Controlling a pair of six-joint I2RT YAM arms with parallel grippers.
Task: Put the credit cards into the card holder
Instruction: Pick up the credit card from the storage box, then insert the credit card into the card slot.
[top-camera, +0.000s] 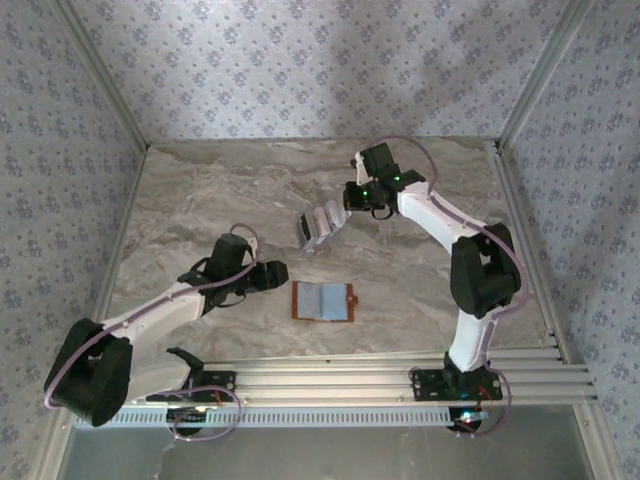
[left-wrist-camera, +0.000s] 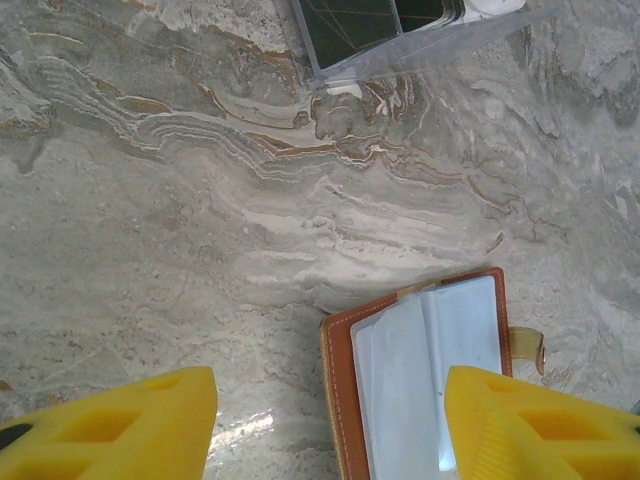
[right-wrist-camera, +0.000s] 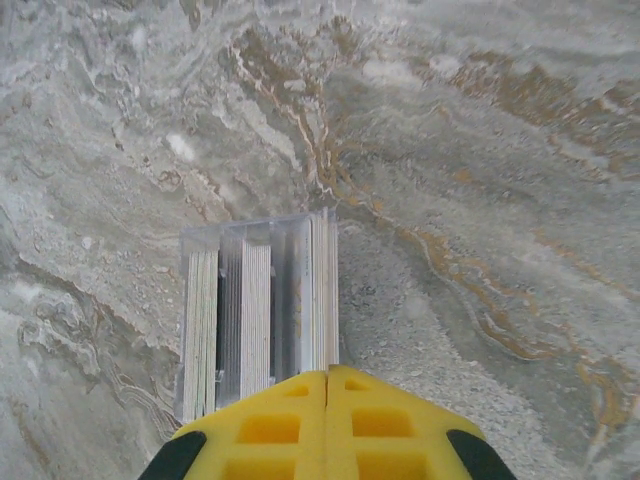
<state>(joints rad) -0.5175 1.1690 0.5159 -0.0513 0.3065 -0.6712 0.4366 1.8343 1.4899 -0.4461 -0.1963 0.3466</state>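
Right tool (right-wrist-camera: 328, 374): pinched shut on rightmost credit cards (right-wrist-camera: 320, 290), upright in clear rack (right-wrist-camera: 200, 240), apparently for edge grip. Left tool (left-wrist-camera: 327, 400): spread wide above card holder (left-wrist-camera: 420, 380), open flat on worktop (left-wrist-camera: 200, 200), pockets up to receive cards.

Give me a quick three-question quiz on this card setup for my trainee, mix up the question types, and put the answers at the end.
1. True or false: the card holder lies closed on the table.
2. Which gripper is wide open? A) left gripper B) right gripper
3. Fill in: the credit cards stand on edge in a clear ____.
Key: 1 false, it lies open. 2 A. 3 rack.
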